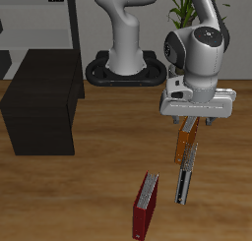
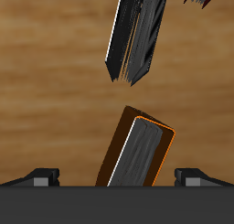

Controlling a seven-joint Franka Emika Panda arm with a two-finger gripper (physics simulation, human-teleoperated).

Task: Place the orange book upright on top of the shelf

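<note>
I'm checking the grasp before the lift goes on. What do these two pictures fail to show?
- Exterior view: no grasp shows yet, as the fingers are open on either side of the orange book without touching it.
- Wrist view: the orange book is partly hidden by the gripper body; only the tips of the fingers show.
- Exterior view: the shelf runs off the edge.
- Wrist view: the shelf is out of view.
</note>
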